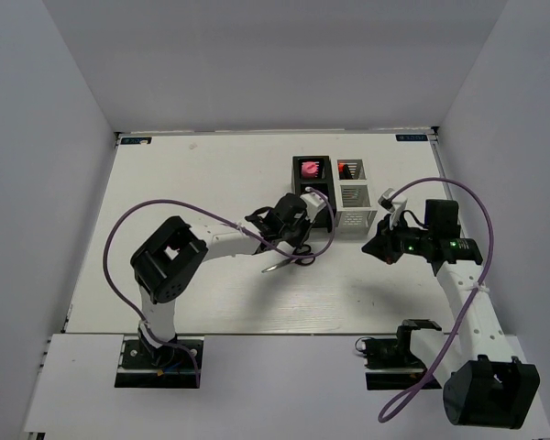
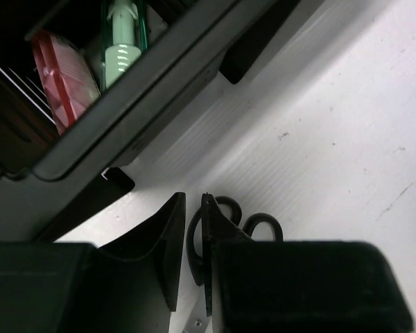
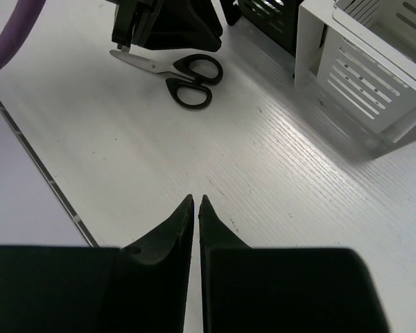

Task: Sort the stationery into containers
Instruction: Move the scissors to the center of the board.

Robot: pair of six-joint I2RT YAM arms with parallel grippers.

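Observation:
The black-handled scissors (image 1: 289, 259) lie flat on the white table; they also show in the right wrist view (image 3: 187, 80) and under my left fingers (image 2: 253, 222). My left gripper (image 1: 301, 238) hangs just over them beside the black organizer (image 1: 313, 183), its jaws (image 2: 193, 198) almost together with only a slit, holding nothing that I can see. The black organizer (image 2: 145, 104) holds a pink piece (image 2: 62, 76) and a pastel green item (image 2: 121, 41). My right gripper (image 1: 382, 246) is shut and empty (image 3: 196, 199) over bare table, in front of the white slotted organizer (image 1: 355, 206).
The white organizer (image 3: 360, 76) has something red in its far compartment (image 1: 348, 168). A purple cable (image 1: 165, 206) loops over the left arm and another (image 1: 458, 197) over the right. Grey walls enclose the table on three sides.

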